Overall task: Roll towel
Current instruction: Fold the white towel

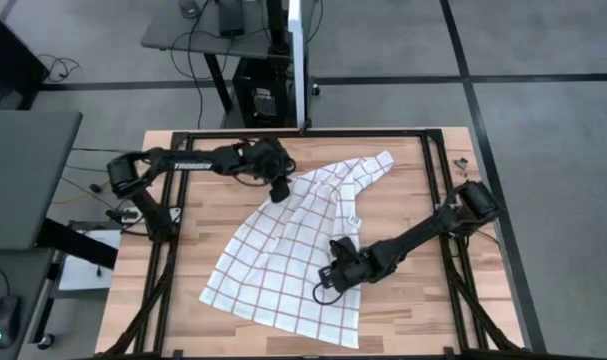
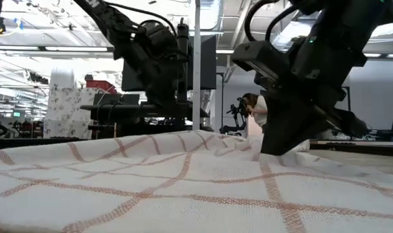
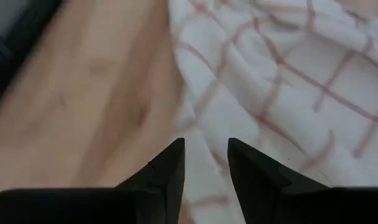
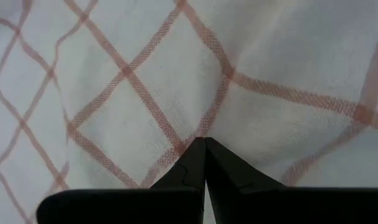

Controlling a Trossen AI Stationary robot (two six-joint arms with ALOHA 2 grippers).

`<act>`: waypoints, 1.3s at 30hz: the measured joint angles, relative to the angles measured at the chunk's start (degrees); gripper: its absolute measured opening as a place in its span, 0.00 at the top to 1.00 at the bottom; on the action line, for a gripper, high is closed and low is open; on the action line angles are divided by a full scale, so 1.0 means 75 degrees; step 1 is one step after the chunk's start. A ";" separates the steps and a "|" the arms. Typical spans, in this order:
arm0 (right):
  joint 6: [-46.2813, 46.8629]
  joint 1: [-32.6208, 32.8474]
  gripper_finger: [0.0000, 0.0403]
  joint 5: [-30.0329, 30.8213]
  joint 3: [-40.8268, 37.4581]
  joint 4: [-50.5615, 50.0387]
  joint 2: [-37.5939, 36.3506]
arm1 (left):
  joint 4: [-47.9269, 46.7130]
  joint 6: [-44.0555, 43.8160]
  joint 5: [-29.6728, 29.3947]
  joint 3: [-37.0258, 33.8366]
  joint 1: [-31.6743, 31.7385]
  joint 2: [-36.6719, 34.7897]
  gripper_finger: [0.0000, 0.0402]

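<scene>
The towel (image 1: 303, 250), white with a grid of red-brown lines, lies spread on the wooden table, one corner (image 1: 383, 160) bunched toward the far right. My left gripper (image 1: 279, 190) is open over the towel's far left edge (image 3: 195, 118), with cloth showing in the gap between its fingers (image 3: 170, 162); I cannot tell whether it touches. My right gripper (image 1: 328, 285) is shut, low on the towel's near right part (image 4: 176, 93). The low view shows the towel (image 2: 183, 181) rising toward my right gripper (image 2: 277, 145). My right gripper meets the towel in its inner area, near its right edge, from above with its fingers slanting down. The shut fingertips (image 4: 195, 155) sit on the cloth (image 4: 204, 127), which draws up toward them in a crease. How many layers are between them I cannot tell. The rest of the towel lies on the table.
Bare wood (image 1: 198, 250) lies left of the towel and along the near edge (image 1: 413, 320). A black frame (image 1: 438, 190) borders the table. Small parts and cables (image 1: 461, 162) sit at the far right corner. A person (image 2: 253, 113) is in the room behind.
</scene>
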 joint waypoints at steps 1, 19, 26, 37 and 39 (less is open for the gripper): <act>0.0100 -0.0002 1.00 0.0000 0.0000 0.0001 0.0000 | 0.0032 0.0120 -0.0004 0.0091 0.0037 0.0107 0.69; -0.0276 -0.0220 1.00 -0.0102 0.0000 0.0087 0.0030 | 0.0077 0.1162 -0.0629 0.0251 0.0553 0.1251 0.89; 0.0721 0.0719 1.00 -0.0239 0.0041 -0.0121 0.0321 | -0.0948 0.0783 -0.0288 0.0248 0.1141 0.1050 1.00; 0.3291 0.2456 1.00 -0.0478 0.0020 -0.0324 0.0239 | -0.1975 0.0441 0.0432 0.0248 0.1536 0.0189 1.00; 0.3117 0.2394 1.00 -0.0398 -0.0014 -0.0700 -0.0038 | -0.1826 0.0383 0.1093 0.0248 0.1409 -0.0043 1.00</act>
